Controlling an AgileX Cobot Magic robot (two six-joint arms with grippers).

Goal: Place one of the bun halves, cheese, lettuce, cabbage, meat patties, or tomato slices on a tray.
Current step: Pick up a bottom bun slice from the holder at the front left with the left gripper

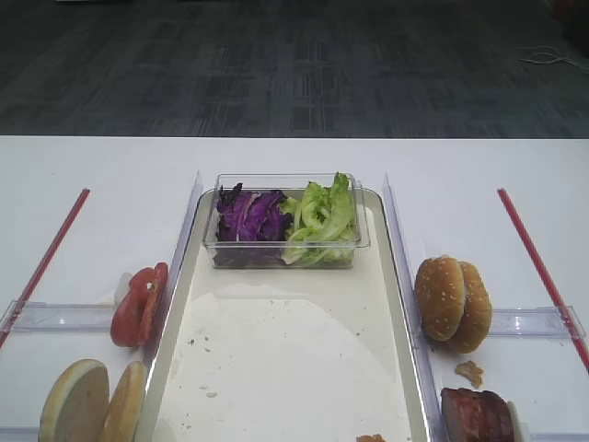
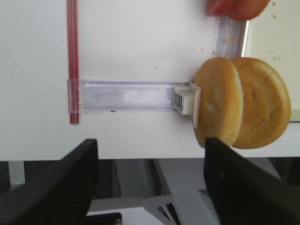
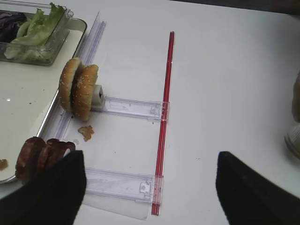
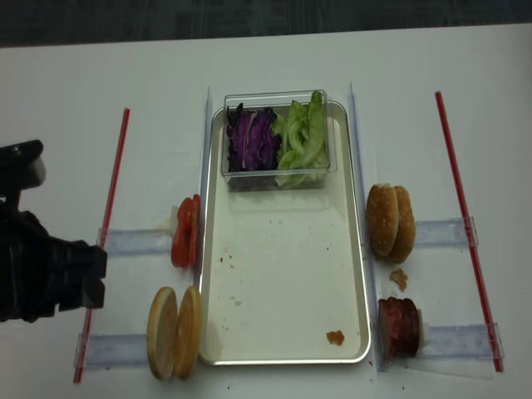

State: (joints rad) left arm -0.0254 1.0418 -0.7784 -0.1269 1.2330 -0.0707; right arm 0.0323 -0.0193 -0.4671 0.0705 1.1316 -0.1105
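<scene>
The long cream tray (image 4: 283, 274) lies mid-table with nothing on it but crumbs and a clear tub. Purple cabbage (image 4: 253, 137) and green lettuce (image 4: 301, 137) fill the tub at its far end. Left of the tray, tomato slices (image 4: 184, 231) and two bun halves (image 4: 173, 332) stand on edge. Meat patties (image 4: 399, 326) stand at the right. No cheese is in view. My left gripper (image 2: 150, 183) is open and empty, over the table's left side, its right finger (image 2: 243, 187) just short of the bun halves (image 2: 239, 108). My right gripper (image 3: 150, 192) is open and empty, right of the patties (image 3: 40, 157).
Sesame buns (image 4: 392, 223) stand on edge right of the tray. Clear plastic rails (image 4: 137, 241) and red strips (image 4: 112, 191) lie on both sides. A crumb (image 4: 398, 278) lies between the sesame buns and the patties. My left arm (image 4: 46, 274) is at the left border.
</scene>
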